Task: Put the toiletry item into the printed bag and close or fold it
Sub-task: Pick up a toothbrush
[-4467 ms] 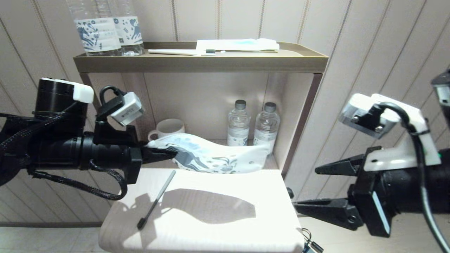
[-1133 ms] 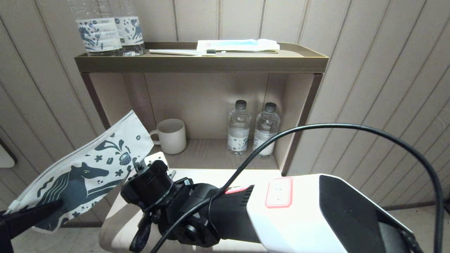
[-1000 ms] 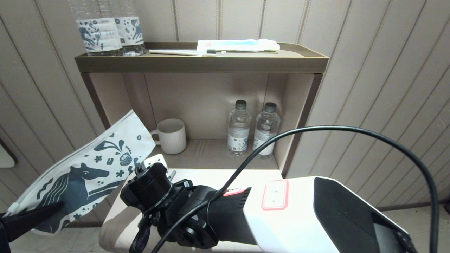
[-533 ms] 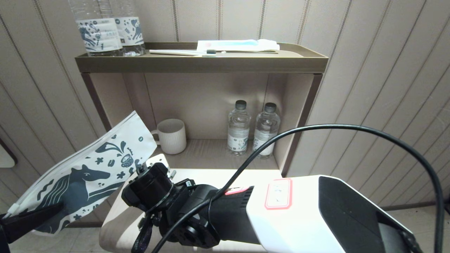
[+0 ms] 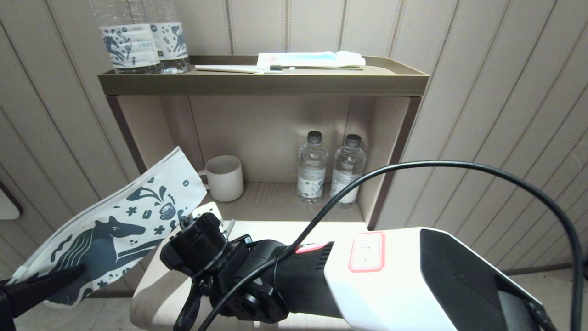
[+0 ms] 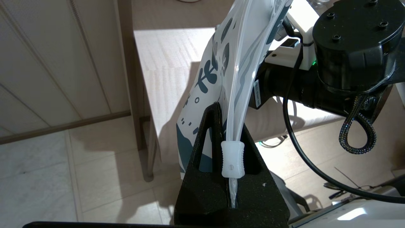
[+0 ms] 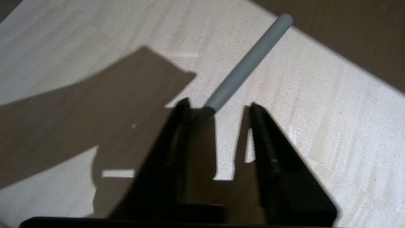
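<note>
Pouch-holding falls to my left tool [image 6: 232, 158], clamped on the printed bag [image 5: 124, 220] at its zip edge, lifting it beside the counter [image 7: 316, 120]; right tool [image 7: 218, 109] straddles the toothbrush [image 7: 250, 60] lying there, fingers apart, not yet gripping.

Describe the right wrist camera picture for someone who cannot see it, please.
Two black fingers of the right gripper point down at a pale wooden table, with a gap showing between them. A slim light-grey toothbrush handle slants away from beside one fingertip, and a broad shadow covers part of the table.
</note>
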You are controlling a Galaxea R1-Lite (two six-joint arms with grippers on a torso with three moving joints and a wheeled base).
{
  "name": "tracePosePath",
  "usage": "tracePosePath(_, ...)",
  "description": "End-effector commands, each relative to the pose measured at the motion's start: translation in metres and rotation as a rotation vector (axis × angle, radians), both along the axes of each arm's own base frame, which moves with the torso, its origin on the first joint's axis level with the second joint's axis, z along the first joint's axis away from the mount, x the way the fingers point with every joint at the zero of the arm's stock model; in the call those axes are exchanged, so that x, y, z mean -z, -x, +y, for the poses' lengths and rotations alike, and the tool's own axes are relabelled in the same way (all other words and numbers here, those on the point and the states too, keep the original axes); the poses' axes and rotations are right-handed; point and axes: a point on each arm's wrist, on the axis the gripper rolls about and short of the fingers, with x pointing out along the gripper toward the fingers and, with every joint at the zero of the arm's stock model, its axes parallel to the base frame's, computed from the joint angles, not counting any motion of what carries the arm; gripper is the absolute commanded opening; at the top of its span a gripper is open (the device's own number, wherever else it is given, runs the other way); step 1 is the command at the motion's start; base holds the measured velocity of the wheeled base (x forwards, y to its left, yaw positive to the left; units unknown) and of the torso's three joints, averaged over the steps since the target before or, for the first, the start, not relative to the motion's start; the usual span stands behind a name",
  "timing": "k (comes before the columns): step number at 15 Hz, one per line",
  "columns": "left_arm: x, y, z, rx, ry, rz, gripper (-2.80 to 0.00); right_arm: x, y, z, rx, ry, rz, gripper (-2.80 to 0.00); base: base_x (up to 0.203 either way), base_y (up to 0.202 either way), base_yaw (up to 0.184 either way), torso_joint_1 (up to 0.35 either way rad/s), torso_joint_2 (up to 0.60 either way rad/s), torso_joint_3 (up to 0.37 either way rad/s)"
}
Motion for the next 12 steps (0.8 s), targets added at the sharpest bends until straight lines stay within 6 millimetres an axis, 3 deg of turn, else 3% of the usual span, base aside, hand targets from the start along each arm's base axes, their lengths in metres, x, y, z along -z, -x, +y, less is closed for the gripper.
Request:
tracePosePath(1,0.000,-0.001,0.000,0.008,0.006,0.006,-2.80,-0.001,-0.002,-0.001,0.008,-0.003,-0.002,-2.80,0.000,0.000,0.000,0.000,0.00,0.000)
tracePosePath(5,0.000,-0.001,0.000,0.012,0.013,0.006,-2.80,-0.004,-0.005,-0.004,0.017,-0.010,-0.006,-2.80,0.000,0.000,0.000,0.000,0.00,0.000)
tracePosePath(7,-0.002,-0.004,0.000,0.025,0.020,0.009,-2.80,-0.019,-0.010,-0.012,0.035,-0.032,-0.018,-2.80,0.000,0.000,0.000,0.000,0.00,0.000)
tracePosePath(9,-0.007,-0.012,0.000,0.101,0.056,0.010,-2.80,-0.047,-0.017,-0.032,0.068,-0.063,-0.038,-2.80,0.000,0.000,0.000,0.000,0.00,0.000)
tracePosePath(12,-0.019,-0.036,0.000,0.247,0.120,0.011,-2.80,-0.091,-0.026,-0.081,0.131,-0.101,-0.058,-2.80,0.000,0.000,0.000,0.000,0.00,0.000)
